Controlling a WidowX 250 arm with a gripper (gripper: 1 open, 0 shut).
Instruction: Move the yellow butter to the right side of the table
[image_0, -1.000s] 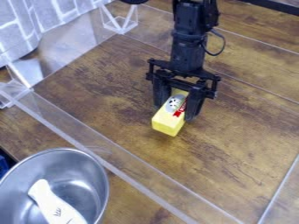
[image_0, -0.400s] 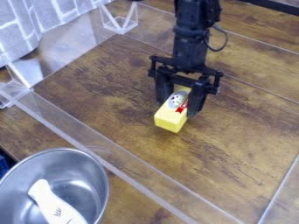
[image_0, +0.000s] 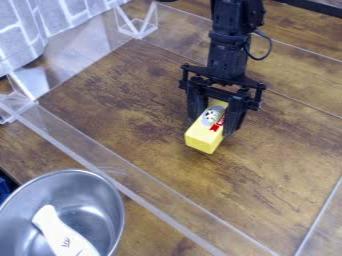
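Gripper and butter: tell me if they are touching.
Touching. The camera view shows the gripper shut on the butter, its fingers pressed against the block's sides.

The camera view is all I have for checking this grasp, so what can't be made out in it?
- Gripper fingertips: their contact with the yellow butter is hidden by the block and the gripper's own frame.
- Butter underside: cannot tell whether it touches the table.
- Butter label: too small to read.
- Metal bowl: cut off by the bottom and left edges.
- Arm: cut off by the top edge.
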